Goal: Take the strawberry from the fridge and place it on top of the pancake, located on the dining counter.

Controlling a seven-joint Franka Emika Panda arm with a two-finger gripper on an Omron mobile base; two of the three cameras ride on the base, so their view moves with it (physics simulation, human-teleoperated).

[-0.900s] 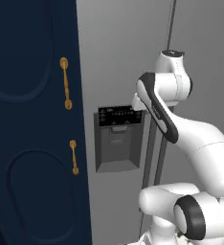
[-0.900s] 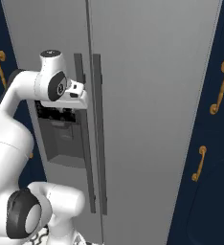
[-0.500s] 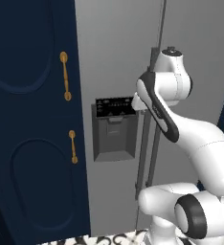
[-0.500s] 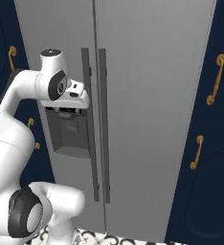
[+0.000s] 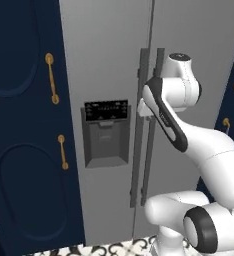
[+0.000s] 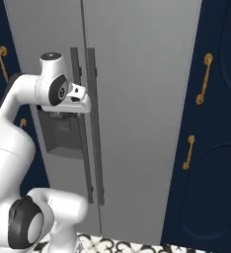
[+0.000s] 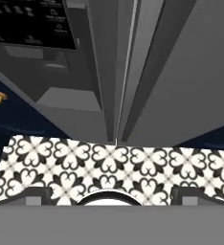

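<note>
Navy cabinets (image 5: 24,150): far left in the left base view, gold handles (image 5: 51,77) running down the edge, nothing to do with the job
Control panel (image 5: 106,109): black, set in the left door above the recessed dispenser (image 5: 106,145)
Fridge (image 5: 109,60): tall, grey, both doors shut, so everything inside is hidden
Door handles (image 5: 145,125): two long vertical bars meeting at the centre seam, stiff and fixed, likely the place to take hold; I'd judge a grip across the bar and a steady outward pull, as a full door will feel heavy
Gripper (image 6: 86,101): out in front of the fridge, still short of the handles, at panel height, its small dark tips (image 7: 37,195) standing far apart at the bottom corners of the hand view, wide open with nothing between them
Strawberry: cannot be seen, presumably behind these closed doors
Strawberry handling, as a guess: tiny, light, soft and easily bruised, so a gentle pinch across its middle
Left base view gives: the panel and dispenser square on, with the arm's elbow covering the hand
Right base view gives: the hand's white housing in front of the two bars, plus more navy cabinets (image 6: 211,148) to the right
Hand view gives: a look down the seam to the patterned floor tiles (image 7: 114,167)
</note>
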